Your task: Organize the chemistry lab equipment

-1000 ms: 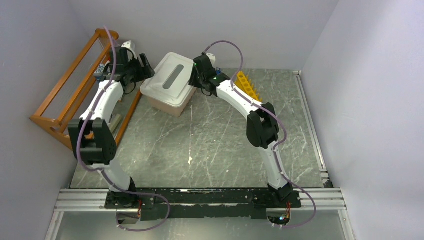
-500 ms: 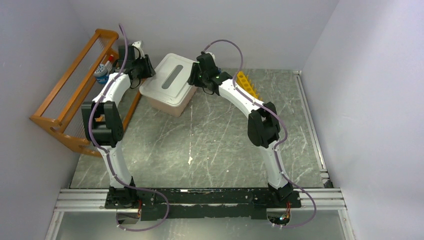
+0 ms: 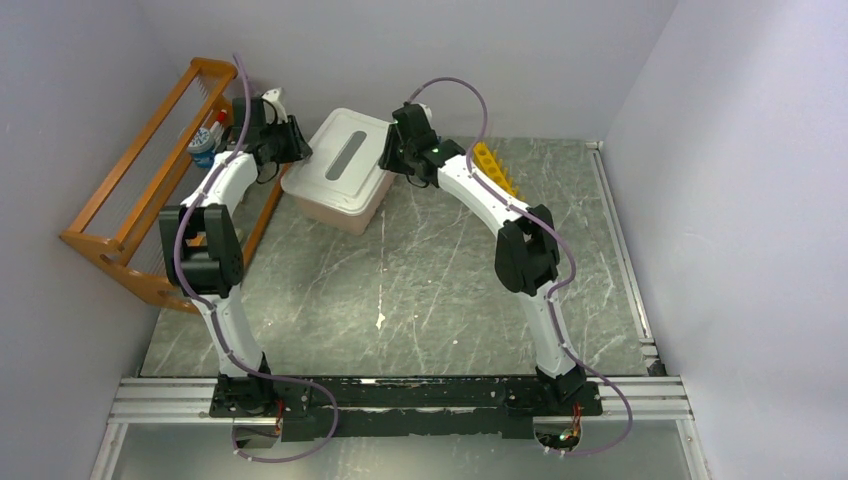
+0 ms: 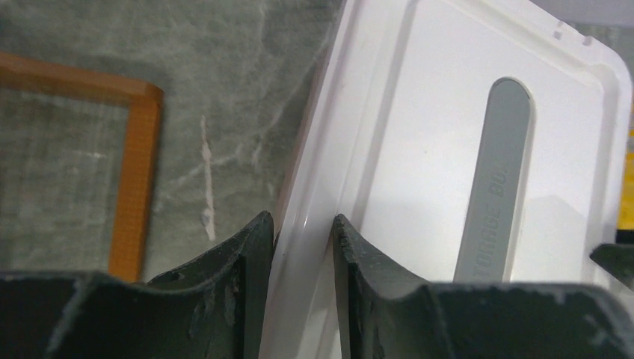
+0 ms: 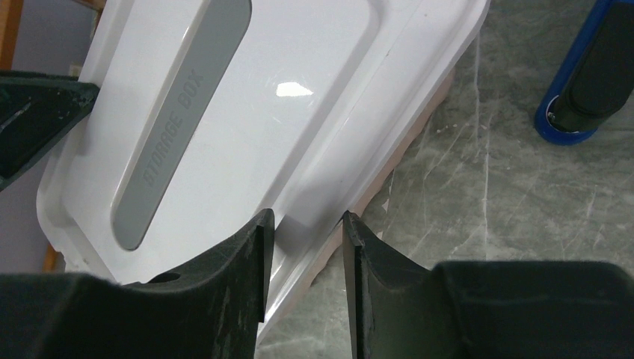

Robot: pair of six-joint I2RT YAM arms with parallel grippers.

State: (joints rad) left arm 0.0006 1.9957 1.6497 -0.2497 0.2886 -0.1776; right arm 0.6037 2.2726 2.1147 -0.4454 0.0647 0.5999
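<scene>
The left claw (image 4: 303, 224) and right claw (image 5: 308, 221) clamp opposite long rims of the diagonal lid (image 3: 345, 160).

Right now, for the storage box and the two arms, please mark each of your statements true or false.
1. The lid sits on the pink tub. True.
2. The left gripper has one finger on either side of the lid's rim. True.
3. The right gripper hangs over the yellow rack. False: it straddles the lid's opposite rim.
4. The lid's grey strip reads "LAB TOOLS". False: it reads "STORAGE BOX".
5. The wooden rack stands right of the tub. False: it stands left of it.
</scene>
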